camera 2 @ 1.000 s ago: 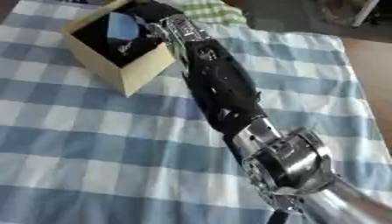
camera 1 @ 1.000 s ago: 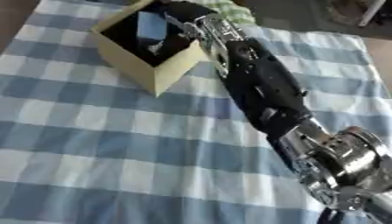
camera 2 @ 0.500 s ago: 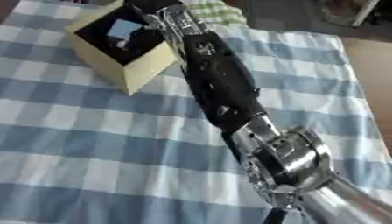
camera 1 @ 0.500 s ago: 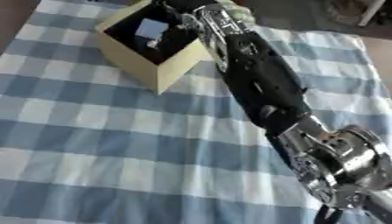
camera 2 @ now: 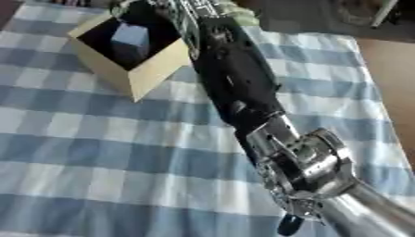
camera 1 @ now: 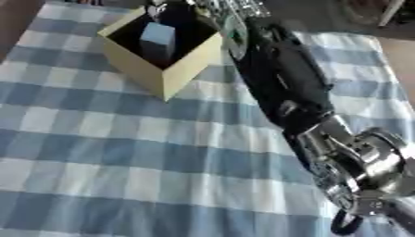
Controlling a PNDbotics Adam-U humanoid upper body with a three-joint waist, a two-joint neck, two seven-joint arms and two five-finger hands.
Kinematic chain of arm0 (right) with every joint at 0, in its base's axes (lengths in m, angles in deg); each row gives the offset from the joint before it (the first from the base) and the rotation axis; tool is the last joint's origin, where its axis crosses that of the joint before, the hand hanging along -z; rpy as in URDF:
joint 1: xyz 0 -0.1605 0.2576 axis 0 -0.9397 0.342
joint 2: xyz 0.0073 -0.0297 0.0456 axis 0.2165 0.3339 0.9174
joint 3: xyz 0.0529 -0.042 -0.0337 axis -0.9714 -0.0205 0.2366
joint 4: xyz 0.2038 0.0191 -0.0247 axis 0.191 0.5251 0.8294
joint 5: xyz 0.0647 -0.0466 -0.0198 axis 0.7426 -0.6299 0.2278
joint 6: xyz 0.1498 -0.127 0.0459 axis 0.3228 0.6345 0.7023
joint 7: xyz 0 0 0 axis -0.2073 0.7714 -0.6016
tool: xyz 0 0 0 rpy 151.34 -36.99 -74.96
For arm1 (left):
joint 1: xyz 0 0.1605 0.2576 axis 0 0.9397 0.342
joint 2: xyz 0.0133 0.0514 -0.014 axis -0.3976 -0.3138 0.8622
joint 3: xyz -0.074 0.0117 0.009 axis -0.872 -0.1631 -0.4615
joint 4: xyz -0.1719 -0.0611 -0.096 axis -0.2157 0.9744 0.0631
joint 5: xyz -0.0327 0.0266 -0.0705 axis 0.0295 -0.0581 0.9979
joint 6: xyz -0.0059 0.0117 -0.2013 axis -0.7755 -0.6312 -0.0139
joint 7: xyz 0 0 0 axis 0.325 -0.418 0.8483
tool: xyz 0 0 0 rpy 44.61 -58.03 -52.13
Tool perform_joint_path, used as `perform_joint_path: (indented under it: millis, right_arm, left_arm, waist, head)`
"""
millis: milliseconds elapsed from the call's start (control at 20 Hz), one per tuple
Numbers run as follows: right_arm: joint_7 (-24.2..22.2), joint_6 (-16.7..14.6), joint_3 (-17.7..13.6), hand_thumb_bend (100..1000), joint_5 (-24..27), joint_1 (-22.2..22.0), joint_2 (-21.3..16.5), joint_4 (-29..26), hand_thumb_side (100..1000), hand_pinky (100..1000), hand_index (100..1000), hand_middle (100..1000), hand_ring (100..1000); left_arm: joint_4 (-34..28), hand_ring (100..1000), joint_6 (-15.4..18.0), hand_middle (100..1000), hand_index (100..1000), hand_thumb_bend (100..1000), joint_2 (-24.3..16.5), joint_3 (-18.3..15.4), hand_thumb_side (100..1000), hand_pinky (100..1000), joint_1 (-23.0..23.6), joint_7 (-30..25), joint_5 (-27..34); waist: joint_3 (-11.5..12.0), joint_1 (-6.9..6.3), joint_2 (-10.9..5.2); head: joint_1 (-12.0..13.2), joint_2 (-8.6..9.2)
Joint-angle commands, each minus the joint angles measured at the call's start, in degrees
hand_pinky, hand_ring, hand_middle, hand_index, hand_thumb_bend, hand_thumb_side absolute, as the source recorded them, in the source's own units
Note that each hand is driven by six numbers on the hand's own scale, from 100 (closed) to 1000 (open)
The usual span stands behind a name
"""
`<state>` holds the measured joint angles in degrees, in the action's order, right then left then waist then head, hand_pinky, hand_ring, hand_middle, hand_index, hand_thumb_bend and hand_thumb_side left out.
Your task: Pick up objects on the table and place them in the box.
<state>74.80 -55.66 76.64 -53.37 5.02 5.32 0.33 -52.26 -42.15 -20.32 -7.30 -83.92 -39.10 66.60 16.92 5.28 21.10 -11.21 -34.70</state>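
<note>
A blue-checked cloth (camera 1: 122,152) covered the counter, where the right arm (camera 1: 279,88) stretched across to an open tan box (camera 1: 174,74) at the far side, likely for a drop. Inside sat a pale blue block (camera 1: 156,38), already delivered. The right robot hand (camera 1: 220,8) hovered at the box's far rim; its fingers could not be made out.
</note>
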Motion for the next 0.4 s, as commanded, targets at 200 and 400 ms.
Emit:
perform_joint_path:
  millis: [200,400]
  right_arm:
    - [3.1,3.6,1.1,100,12.7,0.6,-4.8,-10.0,805,719,835,708,776]
    - [7.4,6.0,3.1,100,24.7,-2.3,-9.3,-19.2,789,696,832,694,762]
  left_arm:
    - [-0.8,754,0.2,800,802,100,-0.7,-0.9,768,630,-0.2,0.5,0.3]
    - [-0.8,755,0.6,800,803,100,-1.1,-1.4,757,631,-0.2,1.6,0.6]
  waist:
    - [-1.3,-1.59,-2.13]
    - [-2.7,-2.33,-2.66]
  head:
    - [1.9,-1.09]
    - [3.5,-1.84]
